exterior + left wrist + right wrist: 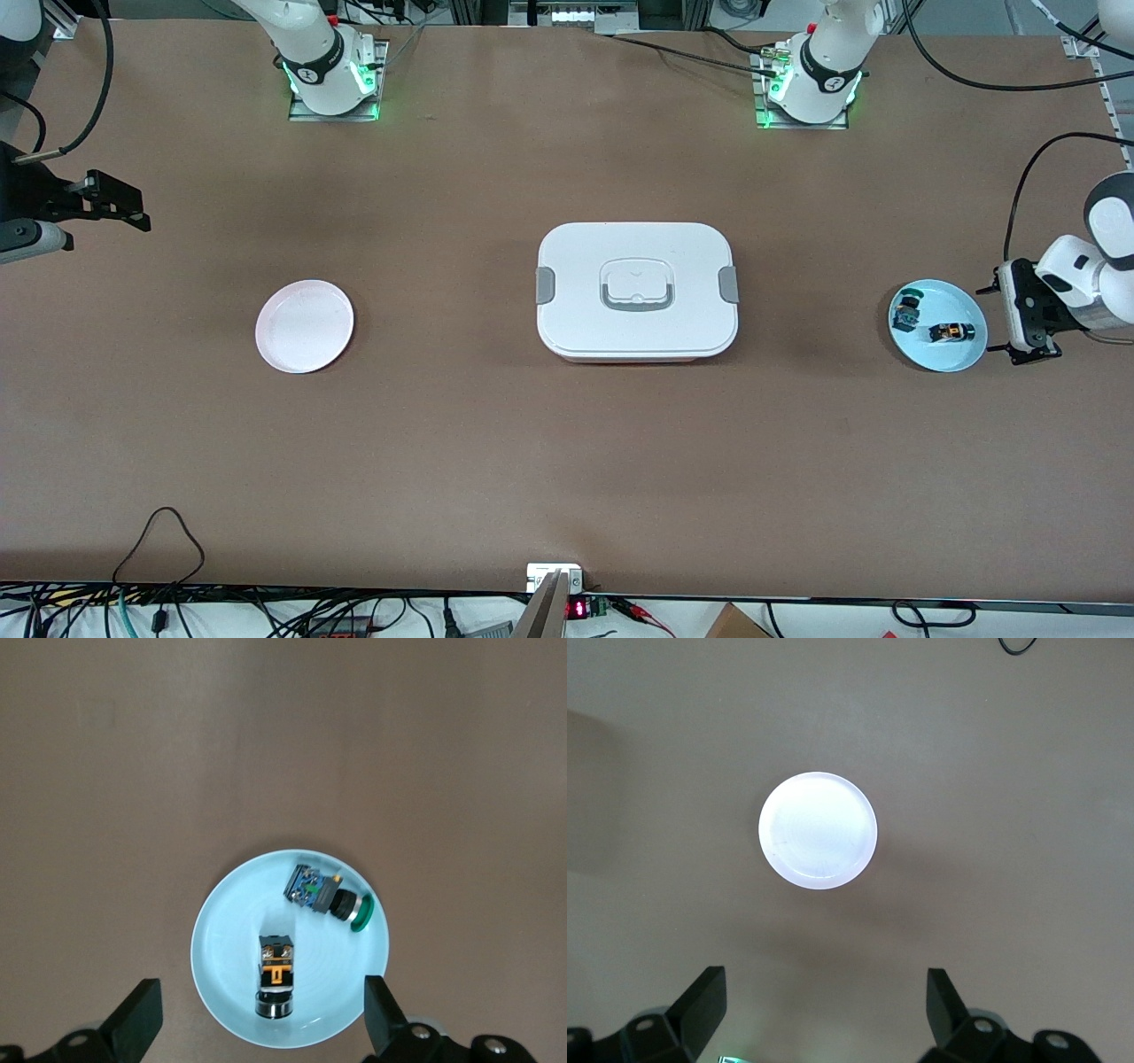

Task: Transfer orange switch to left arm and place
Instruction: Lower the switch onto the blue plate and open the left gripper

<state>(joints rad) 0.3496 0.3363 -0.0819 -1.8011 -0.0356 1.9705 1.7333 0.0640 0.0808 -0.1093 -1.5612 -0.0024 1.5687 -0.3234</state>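
The orange switch (pixel 951 332) lies on a light blue plate (pixel 955 356) at the left arm's end of the table. In the left wrist view the switch (pixel 275 976) lies on the plate (pixel 221 948) with its silvery end toward the camera. My left gripper (pixel 1028 312) hangs open and empty in the air beside the plate; its fingers (pixel 137 1019) are well above the plate's rim. My right gripper (pixel 115 204) is open and empty, up in the air over the right arm's end of the table. The white box (pixel 636 288) stands at the table's middle.
A similar switch with green and blue parts (pixel 906 310) shares the blue plate, also in the left wrist view (pixel 326 893). A pale pink plate (pixel 304 325) lies toward the right arm's end, also in the right wrist view (pixel 818 830). Cables run along the near table edge (pixel 159 532).
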